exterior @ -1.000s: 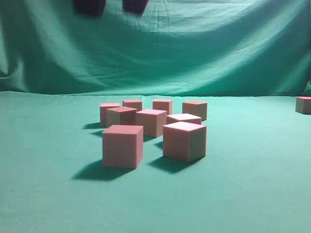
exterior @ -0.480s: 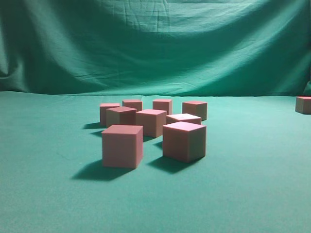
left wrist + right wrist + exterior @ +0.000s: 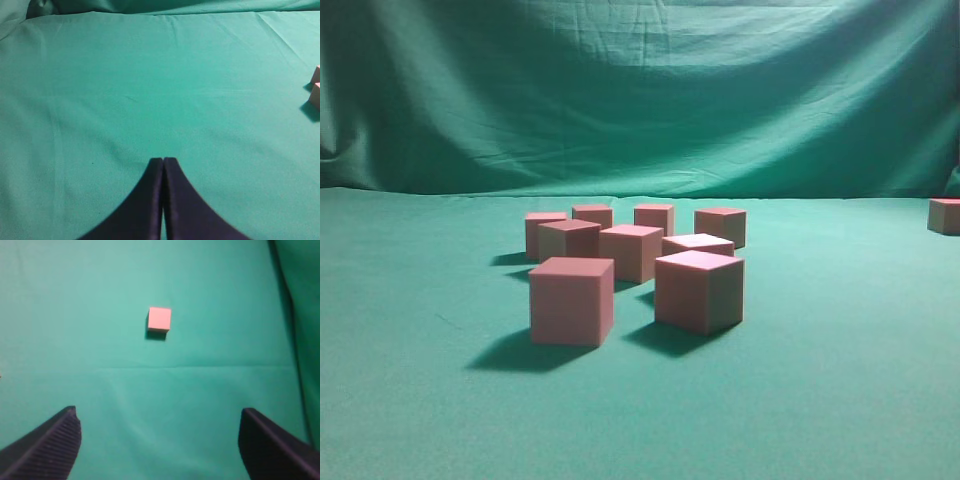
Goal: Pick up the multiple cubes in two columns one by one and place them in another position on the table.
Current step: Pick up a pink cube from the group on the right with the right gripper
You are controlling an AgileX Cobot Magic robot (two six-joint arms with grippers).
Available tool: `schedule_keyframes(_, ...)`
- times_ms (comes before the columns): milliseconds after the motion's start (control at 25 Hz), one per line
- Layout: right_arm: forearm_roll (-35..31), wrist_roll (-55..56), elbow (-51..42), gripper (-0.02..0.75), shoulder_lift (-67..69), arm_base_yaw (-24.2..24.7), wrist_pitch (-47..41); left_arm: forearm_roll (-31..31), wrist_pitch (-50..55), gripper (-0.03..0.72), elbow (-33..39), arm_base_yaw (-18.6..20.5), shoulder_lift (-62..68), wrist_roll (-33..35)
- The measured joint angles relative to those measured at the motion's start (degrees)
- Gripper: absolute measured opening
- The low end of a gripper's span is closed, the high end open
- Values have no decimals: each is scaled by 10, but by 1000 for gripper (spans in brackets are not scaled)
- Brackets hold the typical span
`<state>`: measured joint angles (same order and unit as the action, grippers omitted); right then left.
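**Nine cubes bunched mid-surface, one alone at the right edge**

Where the green cloth of the surface (image 3: 410, 400) meets the matching backdrop (image 3: 640, 90), a cluster of nine pink cubes (image 3: 632, 252) sits near the middle of the exterior view, in two loose columns running away from the camera. The front left cube (image 3: 571, 301) and the front right cube (image 3: 699, 290) stand apart from each other, with a clear gap between them. Behind them the rest crowd closer together, some overlapping in this view, so whether they touch cannot be told. A tenth, lone cube (image 3: 945, 216) sits well apart at the far right, cut by the frame edge; the right wrist view shows a single cube (image 3: 159, 319) on bare cloth, with a fold line crossing the cloth below it.

Neither arm appears in the exterior view. The left pincer (image 3: 163, 165) has its two dark fingers pressed together with nothing between them, hovering over bare cloth; two cube corners (image 3: 315, 85) show at the right edge of that view. The right pincer (image 3: 159, 440) stands wide apart and empty, well above the cloth.

Broad open cloth lies left, right and in front of the cluster.
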<state>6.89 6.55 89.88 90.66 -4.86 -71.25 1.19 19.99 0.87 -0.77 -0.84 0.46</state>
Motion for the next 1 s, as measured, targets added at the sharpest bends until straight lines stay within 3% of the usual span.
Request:
schedule_keyframes(240,-36,-34,0,621,83,51,63,0,0,0,0,0,0,0)
schedule_keyframes(280,-36,-39,0,570,98,52,74,0,0,0,0,0,0,0)
schedule_keyframes(1000,-39,-45,0,568,281,52,258,0,0,0,0,0,0,0)
